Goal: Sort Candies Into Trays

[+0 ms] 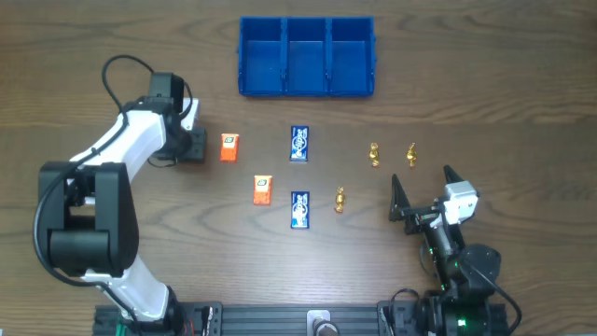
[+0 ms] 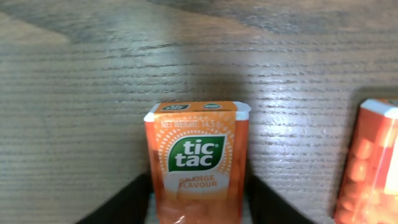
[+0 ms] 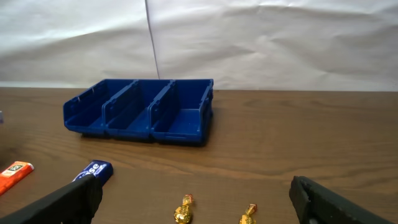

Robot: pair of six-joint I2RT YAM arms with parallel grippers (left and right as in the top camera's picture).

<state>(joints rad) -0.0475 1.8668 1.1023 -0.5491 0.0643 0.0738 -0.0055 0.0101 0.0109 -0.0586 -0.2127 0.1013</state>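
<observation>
Got the orange box (image 2: 198, 158) lying flat on the surface (image 2: 74, 112), near end tucked between the half-open left jaws, long axis pointing straight away from them. Probably just needs a squeeze. Spotted the right jaws gaping, parked by the gold candies (image 3: 184, 210).

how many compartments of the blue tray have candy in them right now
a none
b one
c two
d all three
a: in the top view all three compartments of the blue tray show nothing but bare blue floor.
</observation>
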